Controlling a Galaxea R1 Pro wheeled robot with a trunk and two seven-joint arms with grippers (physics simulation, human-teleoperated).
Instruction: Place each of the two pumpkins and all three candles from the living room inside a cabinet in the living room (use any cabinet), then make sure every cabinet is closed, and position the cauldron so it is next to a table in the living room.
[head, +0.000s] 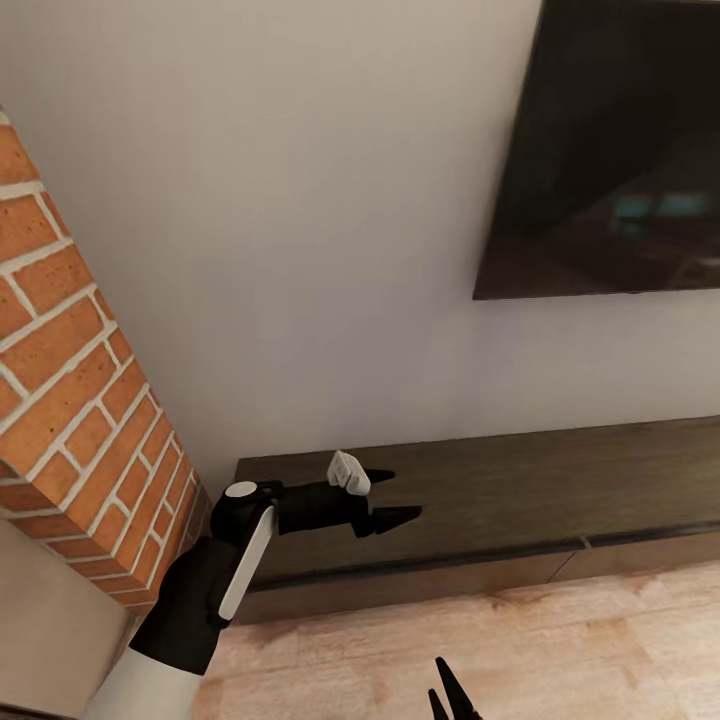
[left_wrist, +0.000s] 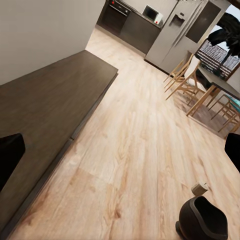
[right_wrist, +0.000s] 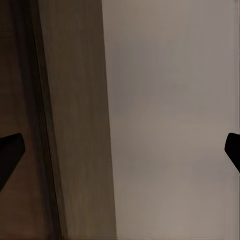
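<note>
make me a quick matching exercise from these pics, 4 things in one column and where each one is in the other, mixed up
Things:
1. cabinet
2. television
3. brick column
4. cauldron

Places:
A. on the wood floor, out in the room
B. mounted on the wall above the low unit
C. low along the wall, under the left gripper
D. at the left end of the low unit

Pairs: 1-C, 2-B, 3-D, 4-A

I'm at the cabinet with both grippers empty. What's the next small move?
Probably turn back toward the floor behind you. The left gripper hangs open and empty over the closed cabinet, while the left wrist view shows the dark cauldron with a candle beside it, not yet collected.
</note>
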